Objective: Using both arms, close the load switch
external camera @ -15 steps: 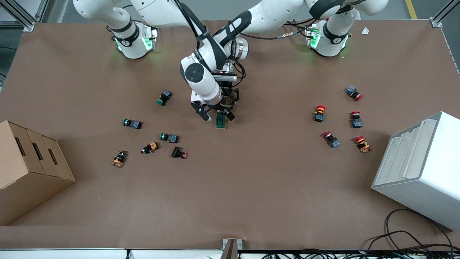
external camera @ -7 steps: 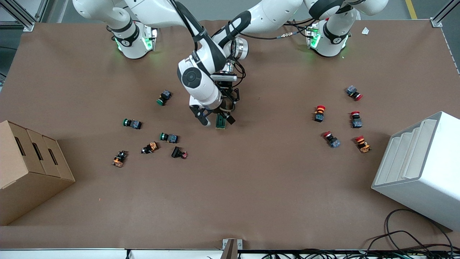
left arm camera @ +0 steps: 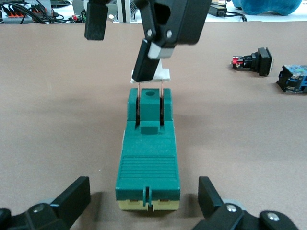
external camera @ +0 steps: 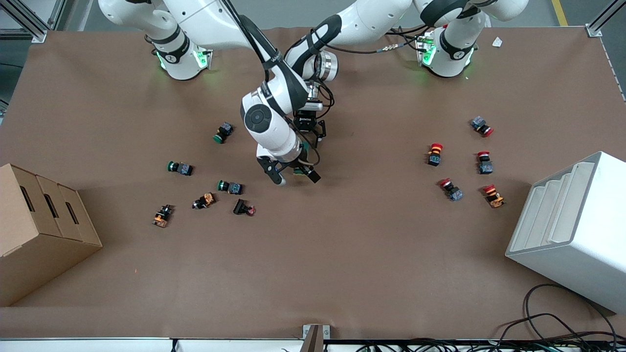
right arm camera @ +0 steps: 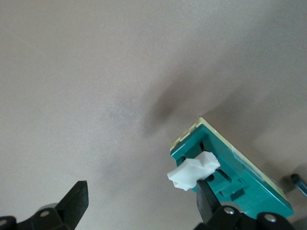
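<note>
The load switch (left arm camera: 147, 158) is a dark green block on a cream base, lying flat on the brown table. Its white lever (left arm camera: 154, 74) stands raised on two thin metal blades at one end. My left gripper (left arm camera: 144, 191) is open, with a finger on each side of the switch's other end and a gap on both sides. My right gripper (right arm camera: 141, 191) is open, and one finger (right arm camera: 207, 194) touches the white lever (right arm camera: 194, 172). In the front view the right gripper (external camera: 293, 175) covers most of the switch (external camera: 297, 170). The left gripper (external camera: 309, 137) sits just beside it, toward the bases.
Green and orange pushbuttons (external camera: 230, 187) lie toward the right arm's end, beside a cardboard box (external camera: 39, 230). Red pushbuttons (external camera: 434, 154) lie toward the left arm's end, near a white bin (external camera: 572, 230). Cables (external camera: 552, 322) trail at the front corner.
My right gripper has moved along the switch toward the front camera and now hides most of it. The left gripper has hardly moved.
</note>
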`<state>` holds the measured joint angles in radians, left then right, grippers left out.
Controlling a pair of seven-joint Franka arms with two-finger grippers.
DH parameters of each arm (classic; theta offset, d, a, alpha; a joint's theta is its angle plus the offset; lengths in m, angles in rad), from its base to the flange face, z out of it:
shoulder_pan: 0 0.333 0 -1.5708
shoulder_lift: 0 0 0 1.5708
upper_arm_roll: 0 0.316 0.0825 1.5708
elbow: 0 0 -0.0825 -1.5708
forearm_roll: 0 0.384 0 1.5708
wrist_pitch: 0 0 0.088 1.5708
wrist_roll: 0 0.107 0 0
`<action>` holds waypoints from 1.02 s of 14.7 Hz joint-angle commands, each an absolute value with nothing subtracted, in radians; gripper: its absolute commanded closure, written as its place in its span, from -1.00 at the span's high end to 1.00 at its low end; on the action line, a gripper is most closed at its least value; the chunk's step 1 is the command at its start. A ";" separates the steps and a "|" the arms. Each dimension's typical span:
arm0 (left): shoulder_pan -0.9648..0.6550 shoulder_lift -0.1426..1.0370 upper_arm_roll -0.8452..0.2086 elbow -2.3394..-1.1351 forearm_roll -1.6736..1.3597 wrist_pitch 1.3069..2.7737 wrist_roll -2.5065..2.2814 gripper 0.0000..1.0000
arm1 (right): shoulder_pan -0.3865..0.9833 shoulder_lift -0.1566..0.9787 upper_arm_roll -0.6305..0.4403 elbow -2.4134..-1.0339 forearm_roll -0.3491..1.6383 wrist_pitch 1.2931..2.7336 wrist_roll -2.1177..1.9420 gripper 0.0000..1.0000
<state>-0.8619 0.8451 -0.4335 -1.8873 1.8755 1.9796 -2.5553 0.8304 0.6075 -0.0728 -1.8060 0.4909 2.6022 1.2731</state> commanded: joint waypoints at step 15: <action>-0.839 0.861 -0.410 -1.884 1.864 1.988 -2.576 0.97 | 0.713 0.520 -0.239 -1.761 0.440 2.244 0.763 1.00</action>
